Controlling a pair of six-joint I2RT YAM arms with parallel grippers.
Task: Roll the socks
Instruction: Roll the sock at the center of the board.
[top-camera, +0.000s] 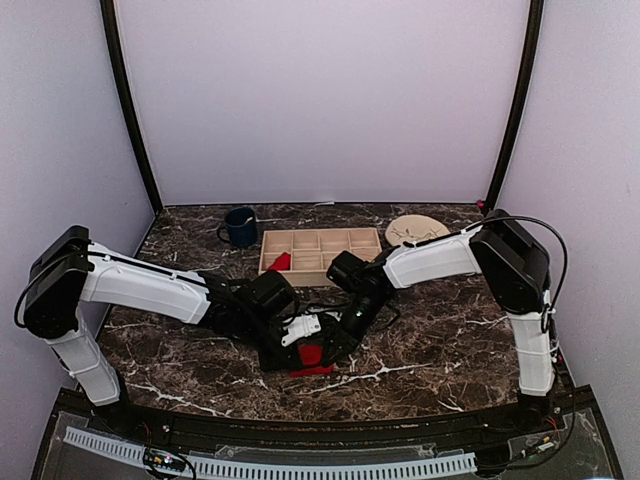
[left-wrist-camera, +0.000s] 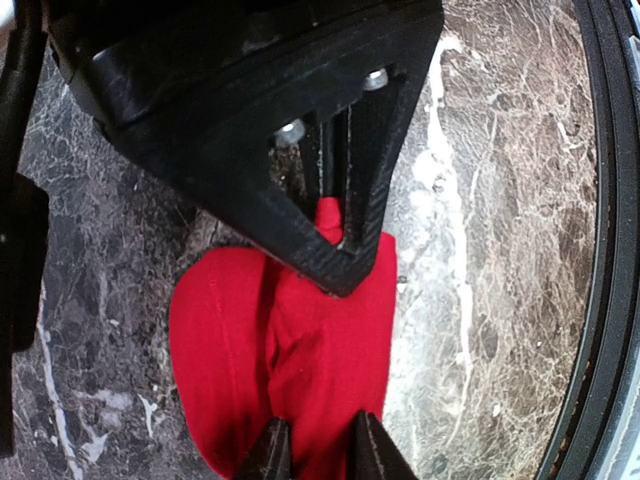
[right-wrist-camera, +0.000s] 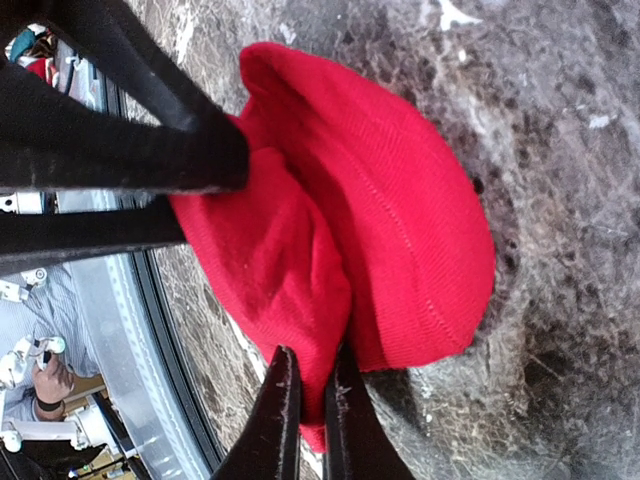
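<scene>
Front sock, second sock in tray

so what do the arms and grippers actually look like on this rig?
Both arms, left arm and right arm, have white shell links with bulky black joint housings; a thin black cable loops past the right elbow. The left gripper and right gripper are black, with slim tapered fingers.

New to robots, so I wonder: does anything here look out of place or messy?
Nothing spilled or broken. Only the red sock looks messy: crumpled on the table, pinched by the right pincer, with the left pincer closing on it. A second sock sits in the tray.
</scene>
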